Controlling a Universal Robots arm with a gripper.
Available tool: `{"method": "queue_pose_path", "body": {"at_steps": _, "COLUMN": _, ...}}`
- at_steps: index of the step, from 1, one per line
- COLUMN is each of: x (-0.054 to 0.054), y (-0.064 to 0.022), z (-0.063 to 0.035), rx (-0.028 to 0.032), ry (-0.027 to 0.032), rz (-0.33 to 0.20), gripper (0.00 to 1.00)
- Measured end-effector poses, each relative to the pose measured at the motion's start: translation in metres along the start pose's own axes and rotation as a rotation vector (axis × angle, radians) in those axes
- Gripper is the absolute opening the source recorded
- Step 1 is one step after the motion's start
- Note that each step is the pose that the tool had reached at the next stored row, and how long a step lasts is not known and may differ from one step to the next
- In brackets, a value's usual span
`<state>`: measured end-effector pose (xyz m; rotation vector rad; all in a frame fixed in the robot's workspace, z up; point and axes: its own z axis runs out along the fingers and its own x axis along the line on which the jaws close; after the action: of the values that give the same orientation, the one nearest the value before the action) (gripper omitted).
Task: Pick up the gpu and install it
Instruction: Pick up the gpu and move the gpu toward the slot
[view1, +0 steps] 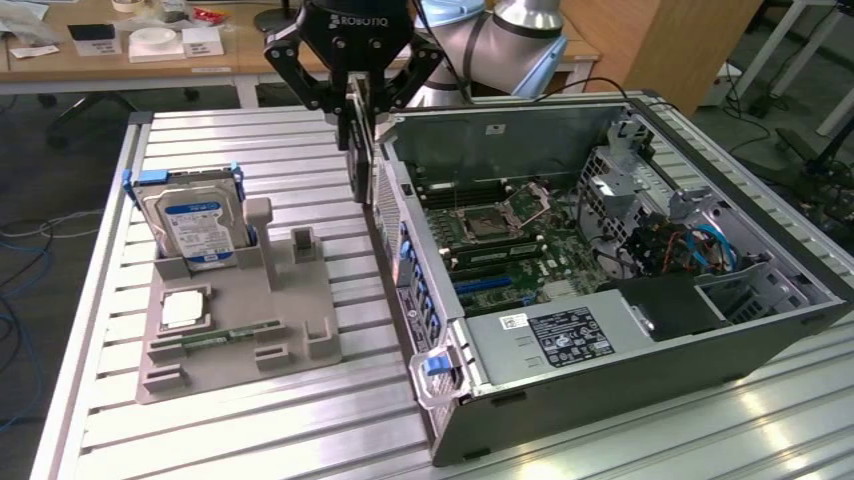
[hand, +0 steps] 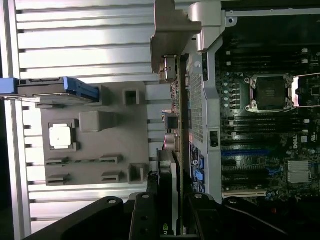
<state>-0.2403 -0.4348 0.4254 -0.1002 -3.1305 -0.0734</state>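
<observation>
**Card in the claw, hanging beside the open PC**

The gripper (view1: 360, 115) was clamped on the gpu (view1: 358, 160), one finger on each flat face, gripping the card's top end. The card hung edge-on, roughly vertical, so in the exterior view it read as a thin dark slab. The wrist camera showed the same edge, with the silver bracket at the end farthest from the fingers.

Position: clear of the table (view1: 267, 430), over the strip between the grey parts holder (view1: 234, 340) and the computer case (view1: 601, 390). The card was just beside the case's perforated back panel, near its far corner. It was outside the case, not seated in any slot on the motherboard (view1: 501, 225). I couldn't tell whether the low end touched the panel (too close to call from where I stood).

The case lay on its side with the cover off, board and socket exposed, and the power supply (view1: 567, 335) at the near end.

On the holder:
- hard drive (view1: 198, 225) with blue frame, standing upright at the far end
- square silver chip (view1: 184, 310) lying flat in its pocket
- memory stick (view1: 227, 335) lying in a slot near the chip

All three sat well apart from the card and the gripper.
</observation>
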Motion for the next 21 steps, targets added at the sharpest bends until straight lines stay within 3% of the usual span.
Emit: {"method": "queue_pose_path", "body": {"at_steps": 21, "x": -0.019, "y": 0.0012, "z": -0.0001, "rx": 0.0, "ry": 0.0, "rz": 0.0, "gripper": 0.28}}
